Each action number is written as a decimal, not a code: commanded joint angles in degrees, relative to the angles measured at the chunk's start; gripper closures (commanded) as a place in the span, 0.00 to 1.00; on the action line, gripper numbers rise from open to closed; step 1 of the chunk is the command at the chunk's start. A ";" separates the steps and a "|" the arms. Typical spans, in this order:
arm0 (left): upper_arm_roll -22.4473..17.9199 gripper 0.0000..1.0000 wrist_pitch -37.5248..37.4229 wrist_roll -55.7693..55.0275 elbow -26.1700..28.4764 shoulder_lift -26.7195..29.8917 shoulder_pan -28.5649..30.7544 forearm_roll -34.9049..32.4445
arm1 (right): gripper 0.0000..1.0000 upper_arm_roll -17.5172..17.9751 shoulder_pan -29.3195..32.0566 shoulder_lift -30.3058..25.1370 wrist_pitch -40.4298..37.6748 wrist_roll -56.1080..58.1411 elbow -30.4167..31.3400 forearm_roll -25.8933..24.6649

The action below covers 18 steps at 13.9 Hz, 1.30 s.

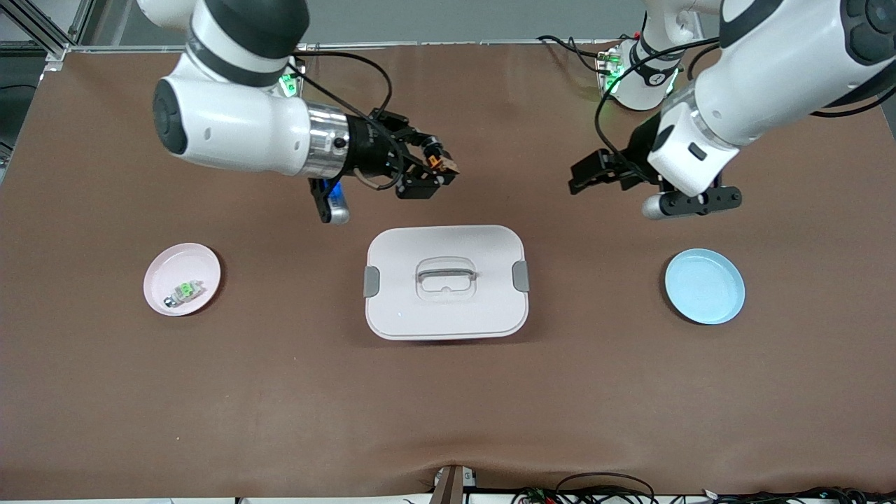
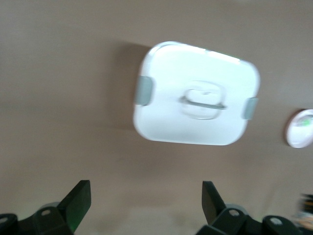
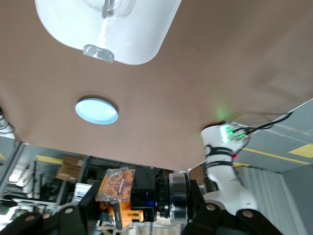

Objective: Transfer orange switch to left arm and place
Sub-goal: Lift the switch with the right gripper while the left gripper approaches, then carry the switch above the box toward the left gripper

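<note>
The right end effector [image 1: 437,164] hung in the air over the bare brown tabletop [image 1: 448,392], above the stretch between the robots' bases and the box [image 1: 446,281]. Its fingers were clamped on the orange switch [image 1: 439,162], a small black piece with an orange part, held clear of the surface. In the right wrist view the orange switch [image 3: 119,196] sat pinched between the two fingers.

The left end effector [image 1: 584,175] was also up in the air, over the tabletop toward the left arm's end, with its fingers spread wide and nothing between them. The left wrist view showed the two fingers [image 2: 78,203] apart, looking down on the white box [image 2: 195,93].

The box stood closed in the middle of the tabletop, lid on, grey clips on both ends. A pink plate [image 1: 203,262] lay toward the right arm's end and carried a small green-topped part [image 1: 184,290]. A blue plate [image 1: 704,286] lay toward the left arm's end.
</note>
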<state>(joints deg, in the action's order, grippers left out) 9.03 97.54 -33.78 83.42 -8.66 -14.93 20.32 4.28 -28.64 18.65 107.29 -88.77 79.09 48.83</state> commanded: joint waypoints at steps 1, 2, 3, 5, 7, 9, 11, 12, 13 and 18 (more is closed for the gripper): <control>0.11 0.00 3.27 -1.55 -0.63 -0.39 -2.47 3.31 | 0.67 -0.76 -2.64 0.95 4.49 -2.98 -0.79 1.18; 0.29 0.00 3.27 -1.72 -0.63 -0.30 -2.74 4.98 | 0.67 -0.76 -3.08 1.39 6.07 -3.25 -0.70 1.18; 0.72 0.00 3.27 -2.33 -0.54 -0.21 -3.17 5.78 | 0.67 -0.76 -3.61 1.83 7.39 -4.47 -0.78 1.10; 1.78 0.00 3.36 -3.48 0.24 0.57 -3.18 6.05 | 0.67 -0.76 -4.23 3.23 9.59 -4.75 -0.78 0.66; 2.57 0.03 3.80 -3.66 1.21 0.75 -2.91 8.32 | 0.67 -0.76 -4.58 4.38 10.91 -4.31 -0.78 0.48; 2.57 0.03 7.74 -3.48 3.84 1.54 -2.83 11.05 | 0.67 -0.76 -4.67 5.08 11.18 -3.87 -0.78 0.39; 2.66 0.03 11.34 -2.43 6.91 2.16 -3.00 11.23 | 0.67 -0.76 -4.76 5.26 11.27 -3.95 -0.78 0.39; 2.66 0.04 12.75 -1.12 8.15 2.25 -3.09 11.23 | 0.67 -0.76 -4.76 5.26 11.27 -3.95 -0.87 0.39; 2.66 0.06 14.07 1.15 9.29 2.16 -3.09 11.23 | 0.67 -0.76 -4.84 5.26 11.27 -3.95 -0.87 0.39; 4.16 0.09 17.33 3.02 11.06 2.25 -3.00 12.72 | 0.67 -0.76 -5.28 5.26 11.54 -3.95 -0.87 0.30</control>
<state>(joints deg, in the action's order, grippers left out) 12.45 113.10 -31.61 92.32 -8.46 -18.19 31.46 4.19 -33.14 23.75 118.58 -92.24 79.10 48.82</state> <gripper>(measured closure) 0.079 0.273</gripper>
